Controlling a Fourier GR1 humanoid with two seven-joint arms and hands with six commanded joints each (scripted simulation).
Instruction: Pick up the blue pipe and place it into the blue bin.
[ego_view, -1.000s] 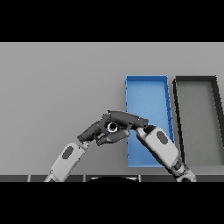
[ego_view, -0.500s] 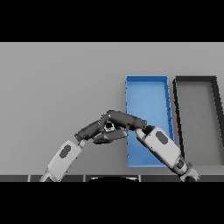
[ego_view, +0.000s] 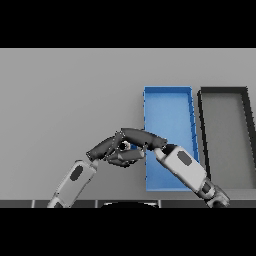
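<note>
While both hands are meeting just left of the blue bin (ego_view: 167, 107), the right hand (ego_view: 142, 139) is lying over the left hand (ego_view: 114, 149), its fingers stretched leftward and dipping lower than half a second ago. The left hand's fingers are curling under them, more tightly bunched than before. Of the blue pipe (ego_view: 133, 147), only its pale-rimmed, dark round end and a small blue sliver are showing between the two hands, at the bin's left wall; I cannot tell which hand is truly pinching it. The pair is staying almost in place on the worktop (ego_view: 65, 95), so the pipe is probably not yet over the bin. Right of it, a black bin (ego_view: 224, 92) is sitting unused.
</note>
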